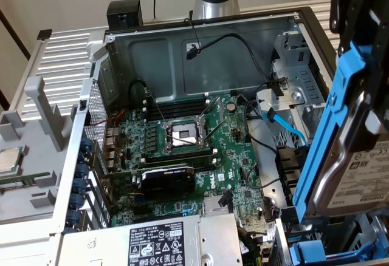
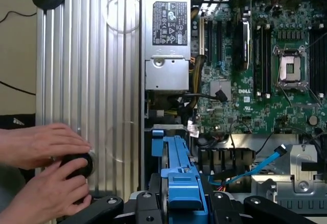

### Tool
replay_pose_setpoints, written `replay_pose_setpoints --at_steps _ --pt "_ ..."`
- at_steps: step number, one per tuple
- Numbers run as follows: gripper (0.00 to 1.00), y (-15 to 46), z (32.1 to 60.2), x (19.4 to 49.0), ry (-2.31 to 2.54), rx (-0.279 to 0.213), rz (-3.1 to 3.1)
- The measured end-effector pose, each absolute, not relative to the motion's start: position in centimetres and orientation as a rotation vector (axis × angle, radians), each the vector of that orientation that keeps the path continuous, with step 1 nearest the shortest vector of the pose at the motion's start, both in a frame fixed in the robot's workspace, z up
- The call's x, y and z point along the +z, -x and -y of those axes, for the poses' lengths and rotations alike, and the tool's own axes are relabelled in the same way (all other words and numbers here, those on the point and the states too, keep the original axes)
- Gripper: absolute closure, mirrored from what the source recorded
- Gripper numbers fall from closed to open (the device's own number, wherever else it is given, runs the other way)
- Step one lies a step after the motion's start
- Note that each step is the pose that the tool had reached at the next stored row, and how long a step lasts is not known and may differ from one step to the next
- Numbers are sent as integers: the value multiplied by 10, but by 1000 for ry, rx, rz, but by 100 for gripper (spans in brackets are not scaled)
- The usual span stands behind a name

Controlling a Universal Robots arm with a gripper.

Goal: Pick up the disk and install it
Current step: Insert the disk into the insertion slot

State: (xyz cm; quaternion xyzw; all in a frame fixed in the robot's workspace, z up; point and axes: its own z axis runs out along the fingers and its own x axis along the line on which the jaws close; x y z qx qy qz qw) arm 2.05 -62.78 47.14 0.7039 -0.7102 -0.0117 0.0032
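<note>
The disk (image 1: 358, 178) is being pinched by its blue rails between the jaws, held on edge and tilted just below them. The wrist is being pointed down over the open computer case (image 1: 158, 59), near the drive cage (image 1: 292, 87).

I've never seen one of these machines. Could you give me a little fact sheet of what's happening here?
setting: open computer case, motherboard exposed
robot's hand: closed on the disk
disk: in the air at the exterior view's right, blue rails on, not yet installed
person: two hands on a black knob beside the case
</note>
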Motion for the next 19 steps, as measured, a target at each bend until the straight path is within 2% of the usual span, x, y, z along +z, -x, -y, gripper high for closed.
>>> replay_pose_setpoints --at_steps 19 --pt "63 -18 626 458 -2220 -19 2229"
